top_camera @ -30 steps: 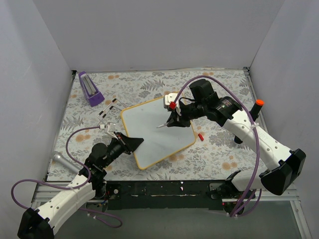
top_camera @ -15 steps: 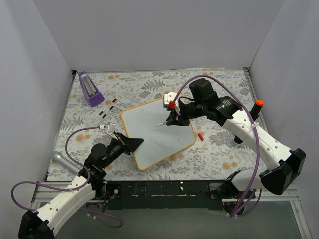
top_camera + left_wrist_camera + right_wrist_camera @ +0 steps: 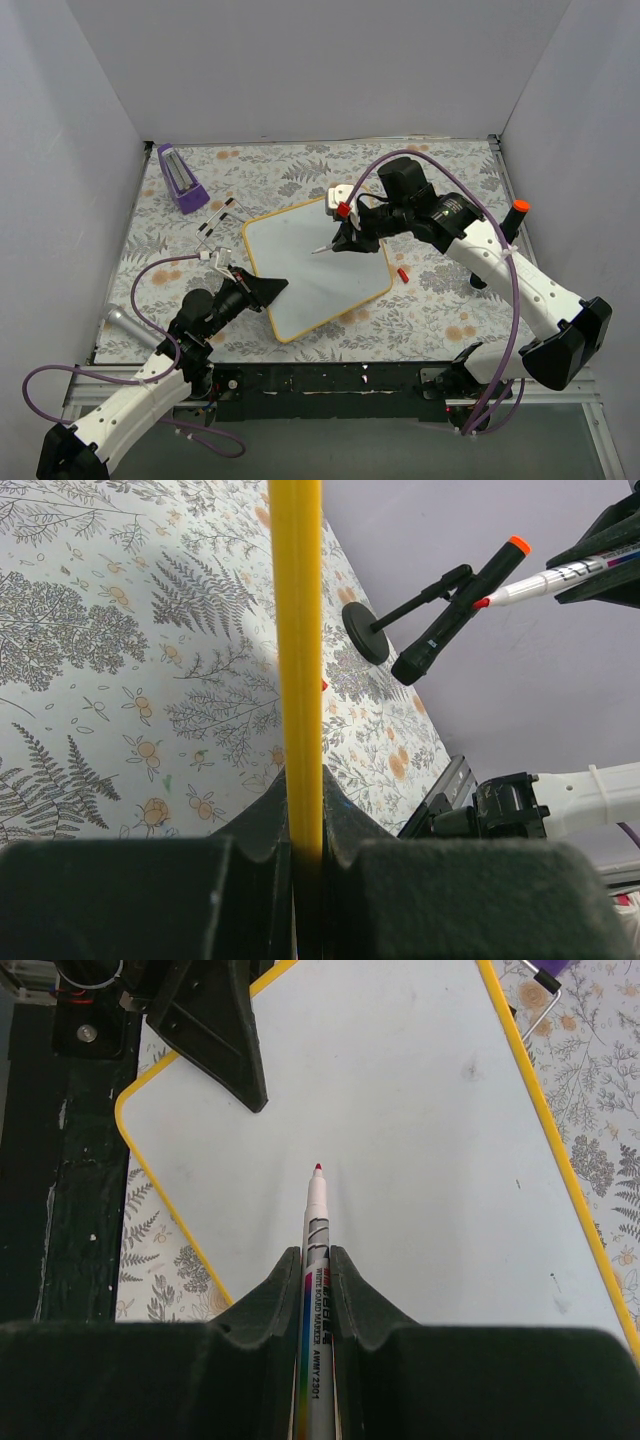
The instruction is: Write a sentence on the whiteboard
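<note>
whiteboard (image 3: 325, 290): held up over mid-tabletop (image 3: 450, 305), skewed, blank | left claw (image 3: 278, 284): clamped shut on its near-left yellow frame | right claw (image 3: 316, 1260): gripping red marker (image 3: 316, 1205), nearer the writing area; board lies under and near-left of tip, marker axis pointing that way, contact unclear | vs earlier: tip edged slightly far-left

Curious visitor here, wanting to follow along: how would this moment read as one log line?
left fingers: shut on whiteboard edge | right fingers: shut on red marker, tip pointing at whiteboard | writing: none yet
</note>
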You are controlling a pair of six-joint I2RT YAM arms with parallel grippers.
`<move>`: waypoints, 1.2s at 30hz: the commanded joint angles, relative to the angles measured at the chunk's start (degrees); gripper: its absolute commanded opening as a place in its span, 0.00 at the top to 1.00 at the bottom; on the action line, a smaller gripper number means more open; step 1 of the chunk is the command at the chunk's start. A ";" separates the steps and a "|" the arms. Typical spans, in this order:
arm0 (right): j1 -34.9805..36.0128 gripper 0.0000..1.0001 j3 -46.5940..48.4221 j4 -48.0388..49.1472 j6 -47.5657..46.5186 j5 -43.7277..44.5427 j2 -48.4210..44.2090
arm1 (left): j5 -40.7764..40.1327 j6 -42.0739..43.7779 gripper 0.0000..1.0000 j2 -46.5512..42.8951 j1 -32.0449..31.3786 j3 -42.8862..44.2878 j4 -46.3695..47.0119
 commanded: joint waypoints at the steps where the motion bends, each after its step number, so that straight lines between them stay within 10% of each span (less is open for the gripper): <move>1: 0.50 0.99 3.27 1.85 0.74 0.08 0.61 | 0.82 -0.06 1.00 -2.14 0.10 1.84 6.80; 36: 1.99 0.99 3.45 2.73 1.71 0.00 1.49 | 2.22 2.75 1.00 -3.37 0.10 1.32 6.62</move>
